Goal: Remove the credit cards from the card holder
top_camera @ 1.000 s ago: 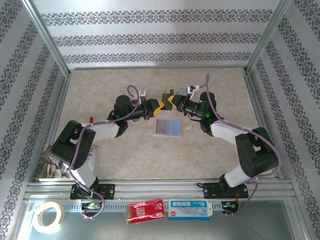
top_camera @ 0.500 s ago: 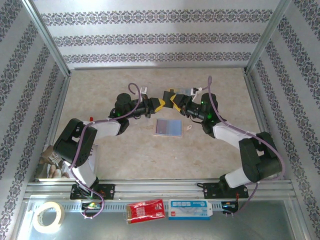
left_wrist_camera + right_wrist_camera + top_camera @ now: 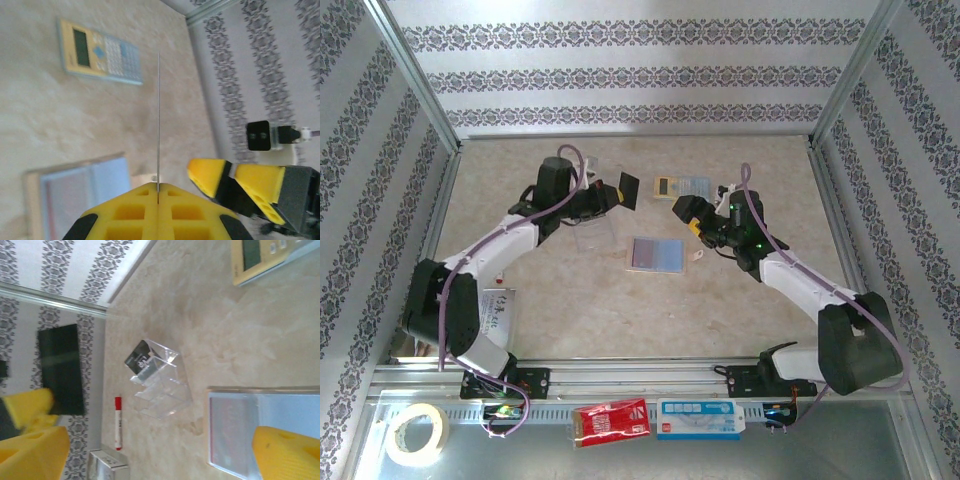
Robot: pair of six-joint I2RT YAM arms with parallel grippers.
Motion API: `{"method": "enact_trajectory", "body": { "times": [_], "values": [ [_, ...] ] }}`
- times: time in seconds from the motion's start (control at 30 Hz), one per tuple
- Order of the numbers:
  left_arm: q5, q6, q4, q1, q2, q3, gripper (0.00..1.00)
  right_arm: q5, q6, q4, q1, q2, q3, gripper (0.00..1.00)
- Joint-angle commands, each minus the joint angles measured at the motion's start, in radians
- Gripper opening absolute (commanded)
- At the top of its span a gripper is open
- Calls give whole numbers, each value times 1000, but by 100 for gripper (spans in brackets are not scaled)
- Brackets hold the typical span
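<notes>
The card holder (image 3: 657, 254) lies open on the table, pale blue inside, and also appears low in the left wrist view (image 3: 80, 195) and at the right of the right wrist view (image 3: 240, 425), where a reddish tint fills one pocket. My left gripper (image 3: 612, 194) is shut on a dark credit card (image 3: 628, 188), held up left of the holder; the card is a thin edge-on line (image 3: 158, 120) rising from the pinched yellow fingertips (image 3: 158, 186). That card stands out dark against the wall (image 3: 60, 367). My right gripper (image 3: 685, 212) is open and holds nothing, its fingers wide apart (image 3: 155, 435).
A yellow-and-blue calculator (image 3: 682, 186) lies behind the holder. A clear acrylic stand (image 3: 592, 232) holds a small dark card with pale marks (image 3: 141, 360). A red marker (image 3: 118, 422) lies near the left wall. A tape roll (image 3: 417, 432) and red packet (image 3: 611, 420) sit on the front shelf.
Both grippers met at the card over the table's middle. The right gripper has opened, let go and drawn back right; the left gripper has shut on the card and carried it left.
</notes>
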Motion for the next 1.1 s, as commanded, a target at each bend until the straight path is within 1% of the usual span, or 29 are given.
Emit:
{"method": "enact_trajectory", "body": {
  "times": [0.0, 0.13, 0.23, 0.27, 0.4, 0.5, 0.63, 0.73, 0.8, 1.0, 1.07],
  "values": [
    [-167, 375, -371, 5, -9, 113, 0, 59, -77, -87, -2, -38, 2, 98],
    [-279, 585, -465, 7, 35, 223, 0, 69, -99, -92, -4, -36, 0, 98],
    [-341, 744, -535, 13, 79, 311, 0, 66, -110, -90, -3, -14, 8, 98],
    [-352, 815, -556, 21, 95, 336, 0, 65, -110, -86, -3, -2, 11, 98],
    [-429, 1026, -557, 35, 118, 347, 0, 43, -114, -77, -4, 40, 31, 98],
    [-429, 1146, -589, 63, 145, 362, 0, 38, -123, -77, -3, 51, 36, 98],
    [-364, 1308, -657, 107, 190, 396, 0, 38, -133, -89, -5, 58, 36, 98],
    [-281, 1425, -726, 151, 238, 436, 0, 37, -134, -92, -5, 67, 33, 98],
    [-248, 1504, -753, 173, 276, 461, 0, 30, -132, -86, -5, 77, 35, 98],
    [-117, 1643, -848, 209, 357, 555, 0, 21, -122, -86, -1, 85, 41, 98],
    [-105, 1671, -858, 213, 378, 580, 0, 22, -120, -87, 1, 82, 39, 98]
  ]
}}
